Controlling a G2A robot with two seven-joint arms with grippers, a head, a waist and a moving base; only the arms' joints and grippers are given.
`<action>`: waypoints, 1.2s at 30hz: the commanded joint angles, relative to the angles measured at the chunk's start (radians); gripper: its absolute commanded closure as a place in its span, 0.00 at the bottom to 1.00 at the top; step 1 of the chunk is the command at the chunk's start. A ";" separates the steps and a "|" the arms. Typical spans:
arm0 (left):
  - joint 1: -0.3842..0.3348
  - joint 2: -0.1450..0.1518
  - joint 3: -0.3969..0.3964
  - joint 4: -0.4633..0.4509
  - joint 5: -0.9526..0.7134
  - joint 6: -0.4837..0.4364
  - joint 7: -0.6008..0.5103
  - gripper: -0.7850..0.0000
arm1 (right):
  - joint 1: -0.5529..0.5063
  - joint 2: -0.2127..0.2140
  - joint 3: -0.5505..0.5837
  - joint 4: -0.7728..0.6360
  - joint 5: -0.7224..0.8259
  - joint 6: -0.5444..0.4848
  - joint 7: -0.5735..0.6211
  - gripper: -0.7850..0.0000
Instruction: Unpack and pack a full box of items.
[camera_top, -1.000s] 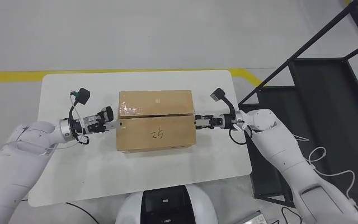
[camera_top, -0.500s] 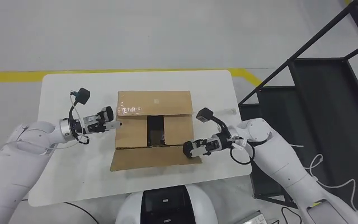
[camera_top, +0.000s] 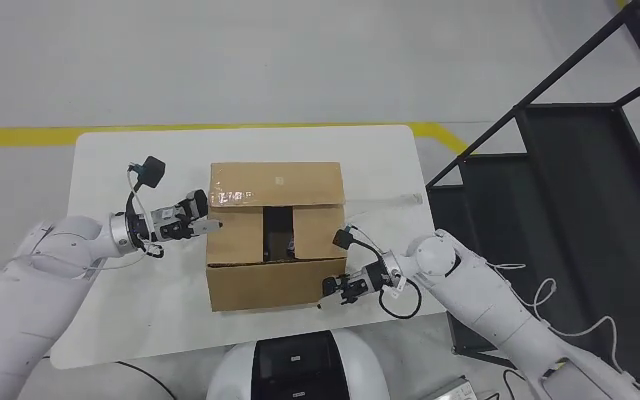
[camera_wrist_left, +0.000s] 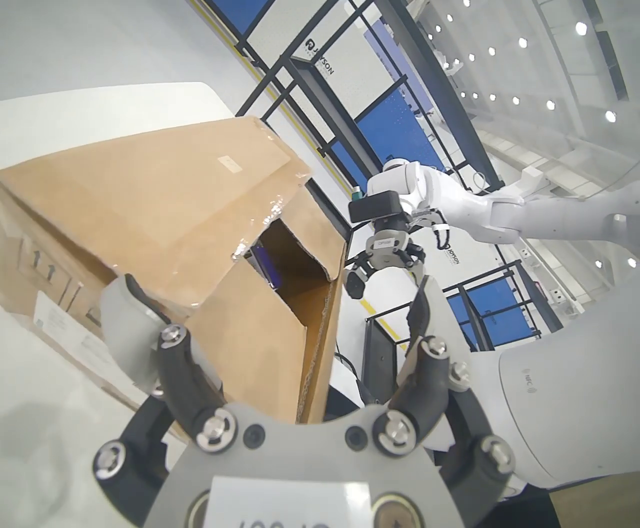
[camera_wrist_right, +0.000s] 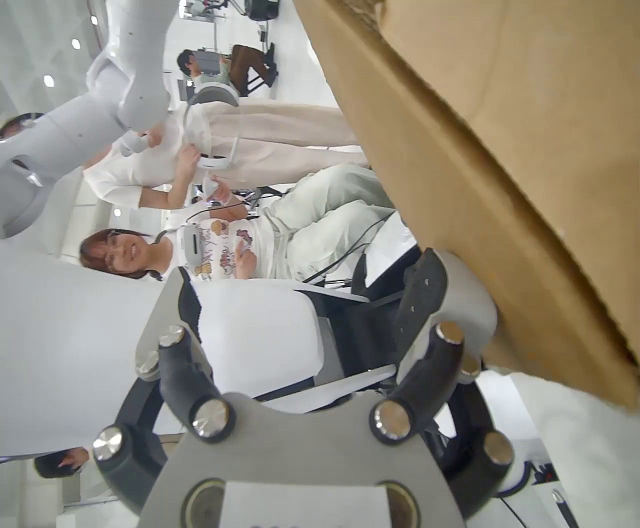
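Carrying everything is a white worktop (camera_top: 120, 165), and at its middle sits the cardboard box (camera_top: 232, 240), partly opened. Its far top flap (camera_top: 278, 184) lies flat over the box, while the near top flap (camera_top: 270, 286) hangs folded down over the front wall. Between the two short inner flaps (camera_top: 318, 235) a dark gap (camera_top: 280, 232) shows the inside, where a blue item (camera_wrist_left: 264, 261) stands; what it is cannot be told. The left tool (camera_top: 205, 222) sits at the box's left end, spread wide with the cardboard's corner between its fingers, gripping nothing. The right tool (camera_top: 331, 288) is at the hanging flap's right edge, also spread wide, one finger (camera_wrist_right: 445, 295) against the cardboard.
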 joint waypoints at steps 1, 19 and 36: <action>0.011 0.005 -0.013 -0.020 -0.022 -0.011 -0.016 0.00 | -0.003 0.001 0.001 -0.001 -0.028 0.006 -0.019 0.00; -0.034 -0.018 0.057 0.084 -0.292 0.137 -0.231 0.00 | -0.099 0.055 0.142 -0.168 0.190 -0.019 0.120 0.00; -0.021 -0.031 0.068 0.065 -0.354 0.161 -0.301 0.00 | -0.066 0.062 0.093 -0.145 0.223 -0.020 0.119 0.00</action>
